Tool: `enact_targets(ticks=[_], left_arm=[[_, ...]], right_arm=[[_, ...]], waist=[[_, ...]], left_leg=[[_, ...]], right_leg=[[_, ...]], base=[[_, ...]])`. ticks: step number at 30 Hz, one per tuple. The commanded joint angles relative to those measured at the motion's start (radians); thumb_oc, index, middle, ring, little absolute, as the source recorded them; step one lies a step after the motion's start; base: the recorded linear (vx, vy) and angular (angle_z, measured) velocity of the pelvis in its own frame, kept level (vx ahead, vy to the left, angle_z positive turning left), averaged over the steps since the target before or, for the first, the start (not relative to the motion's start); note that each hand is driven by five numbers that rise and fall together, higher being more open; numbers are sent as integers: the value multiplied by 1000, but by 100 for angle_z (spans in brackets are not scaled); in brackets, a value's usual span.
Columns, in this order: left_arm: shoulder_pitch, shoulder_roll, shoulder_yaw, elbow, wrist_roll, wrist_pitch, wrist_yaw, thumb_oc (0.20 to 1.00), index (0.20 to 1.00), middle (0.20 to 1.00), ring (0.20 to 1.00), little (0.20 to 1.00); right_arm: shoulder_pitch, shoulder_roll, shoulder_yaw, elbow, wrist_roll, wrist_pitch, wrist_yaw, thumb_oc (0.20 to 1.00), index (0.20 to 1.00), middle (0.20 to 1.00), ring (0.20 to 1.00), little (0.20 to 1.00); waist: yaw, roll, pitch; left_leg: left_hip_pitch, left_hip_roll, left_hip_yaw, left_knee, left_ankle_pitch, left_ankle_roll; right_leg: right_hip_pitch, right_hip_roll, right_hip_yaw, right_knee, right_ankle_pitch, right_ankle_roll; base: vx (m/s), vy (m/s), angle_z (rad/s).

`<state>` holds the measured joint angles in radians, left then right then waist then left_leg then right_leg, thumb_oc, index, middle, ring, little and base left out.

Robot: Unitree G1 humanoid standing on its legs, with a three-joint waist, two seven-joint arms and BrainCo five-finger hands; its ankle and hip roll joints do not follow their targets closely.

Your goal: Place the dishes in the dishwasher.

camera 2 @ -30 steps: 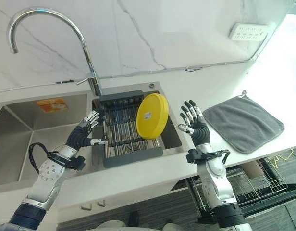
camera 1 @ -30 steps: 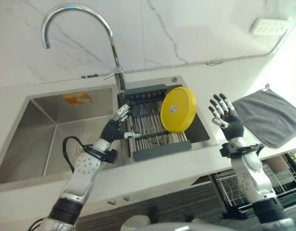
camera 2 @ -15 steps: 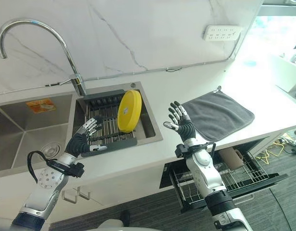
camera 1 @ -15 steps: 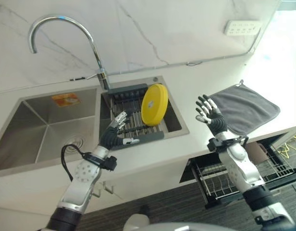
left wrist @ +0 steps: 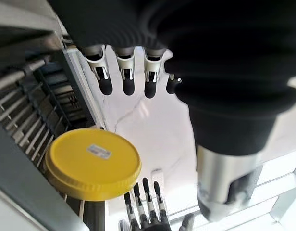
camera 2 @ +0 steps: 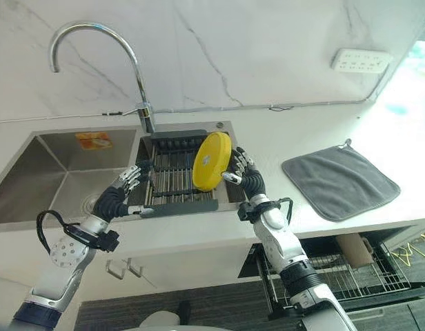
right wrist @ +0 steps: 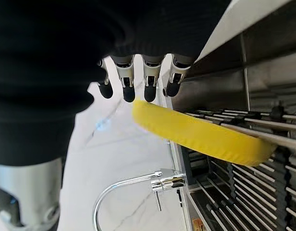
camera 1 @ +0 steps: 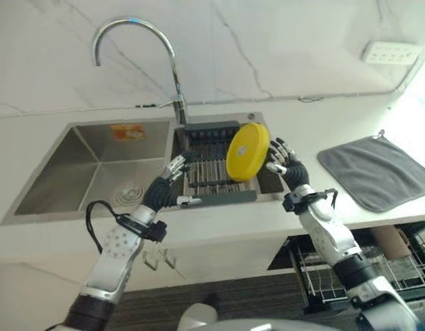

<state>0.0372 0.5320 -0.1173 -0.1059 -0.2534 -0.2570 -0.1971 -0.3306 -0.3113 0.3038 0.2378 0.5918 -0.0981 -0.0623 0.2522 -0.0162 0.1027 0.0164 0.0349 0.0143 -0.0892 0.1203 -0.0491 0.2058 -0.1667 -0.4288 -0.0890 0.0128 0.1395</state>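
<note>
Grey towel (camera 1: pixel 378 169) lies right of the sink (camera 1: pixel 95 162).

Head eyes look down at the sink (camera 1: pixel 81 165); wrist cameras, close, share the yellow plate (left wrist: pixel 92 163).

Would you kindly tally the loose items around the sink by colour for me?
Yellow: 1, the plate standing on edge in the dish rack.
Grey: 1, the cloth lying flat on the counter.
Total: 2 loose items.
</note>
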Motion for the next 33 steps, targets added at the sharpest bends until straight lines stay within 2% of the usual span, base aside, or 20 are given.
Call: enact_targets(ticks=[1,10,33], left_arm=[[-59,40,3,-35,25,-46,-16,1000,1000,1000,1000,1000],[-53,57,11,-38,26,-52,-38,1000,1000,1000,1000,1000],[-21,67,12,-50,61,-53,-31,1000,1000,1000,1000,1000]], right_arm=[[-82,12,-29,-1,30,-48,-23,1000,1000,1000,1000,1000],[-95,28,-57,44,59,-81,-45,1000,1000,1000,1000,1000],[-63,56,-64,16,110,-134,-84,1000,1000,1000,1000,1000]], waist=[[12,-1,-28],[30,8,-19],[22,26,-9]], left_leg=[[21,-32,-45,2,-62,41],[38,-33,-66,2,-70,45],[51,-25,-80,6,-67,43]], right_leg=[[-26,-9,-11,21,47,-17],[-16,-16,-20,39,35,-13],[-24,-19,-8,64,23,-19]], base=[[64,-13,9],[55,-22,7],[29,-26,0]])
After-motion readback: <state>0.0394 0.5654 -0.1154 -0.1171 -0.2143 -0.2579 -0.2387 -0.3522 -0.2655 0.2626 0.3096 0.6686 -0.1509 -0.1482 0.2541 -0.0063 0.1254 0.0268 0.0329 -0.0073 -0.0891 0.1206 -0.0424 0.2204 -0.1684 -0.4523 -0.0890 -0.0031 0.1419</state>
